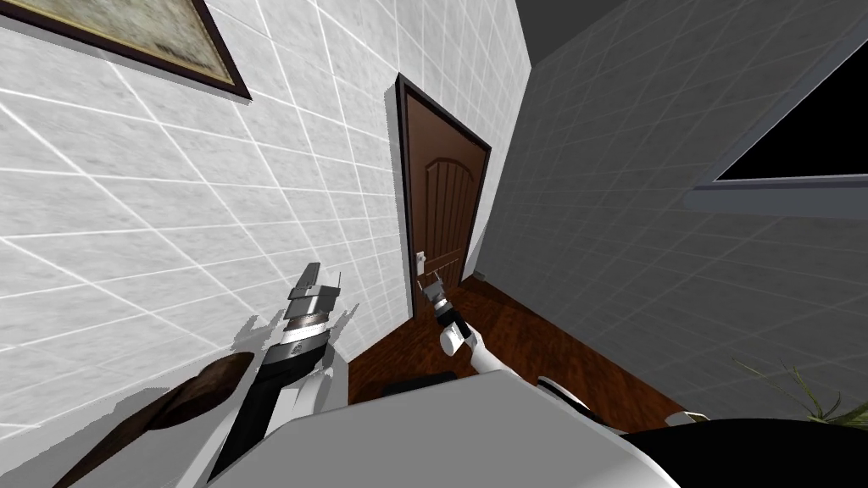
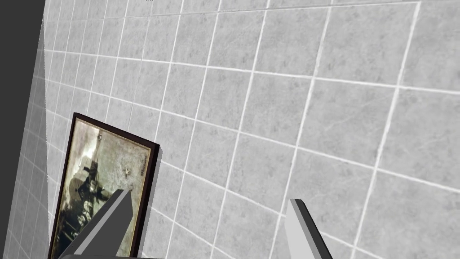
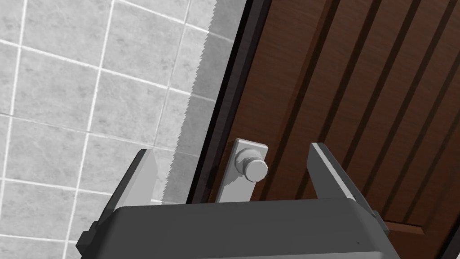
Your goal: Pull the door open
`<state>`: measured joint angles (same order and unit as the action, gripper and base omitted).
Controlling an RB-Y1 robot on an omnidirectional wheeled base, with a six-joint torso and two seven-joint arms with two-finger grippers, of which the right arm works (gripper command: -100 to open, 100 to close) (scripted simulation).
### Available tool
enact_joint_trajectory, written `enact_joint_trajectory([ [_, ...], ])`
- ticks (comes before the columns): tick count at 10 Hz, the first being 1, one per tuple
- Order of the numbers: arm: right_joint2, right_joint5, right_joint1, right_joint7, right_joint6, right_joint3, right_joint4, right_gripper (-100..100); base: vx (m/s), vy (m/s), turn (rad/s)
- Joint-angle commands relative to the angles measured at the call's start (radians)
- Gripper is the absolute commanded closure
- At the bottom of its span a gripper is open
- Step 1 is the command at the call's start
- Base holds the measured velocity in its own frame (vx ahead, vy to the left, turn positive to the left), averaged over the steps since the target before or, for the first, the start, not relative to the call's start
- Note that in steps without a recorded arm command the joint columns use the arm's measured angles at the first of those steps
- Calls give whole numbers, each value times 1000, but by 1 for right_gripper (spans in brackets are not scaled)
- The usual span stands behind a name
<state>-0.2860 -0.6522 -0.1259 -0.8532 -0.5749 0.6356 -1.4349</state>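
A dark brown panelled door [image 1: 445, 203] in a black frame stands shut in the white tiled wall. Its grey knob [image 3: 255, 170] sits on a grey plate [image 3: 238, 180] near the frame-side edge. My right gripper [image 3: 233, 168] is open, and the knob lies between its fingers [image 3: 325, 168] without touching either. In the head view, the right gripper [image 1: 432, 291] reaches to the door plate [image 1: 420, 257]. My left gripper [image 1: 322, 284] is raised beside the tiled wall, and the left wrist view shows that gripper [image 2: 211, 225] open and holding nothing.
The white tiled wall [image 1: 169, 212] runs close on my left, with a framed picture [image 1: 161, 42] high on it. A grey tiled wall [image 1: 636, 237] with a black window area [image 1: 805, 135] stands on my right. Brown wooden floor [image 1: 525, 339] leads to the door. A plant [image 1: 805, 398] shows at the lower right.
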Motion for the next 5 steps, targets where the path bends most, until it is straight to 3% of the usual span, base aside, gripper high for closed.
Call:
enact_joint_trajectory([
  [1,-12,-28,-31,-50,2,28,42,-100,78,-26,20],
  [5,-47,-98,-107,-163,8,96,142,-100,87,-21,21],
])
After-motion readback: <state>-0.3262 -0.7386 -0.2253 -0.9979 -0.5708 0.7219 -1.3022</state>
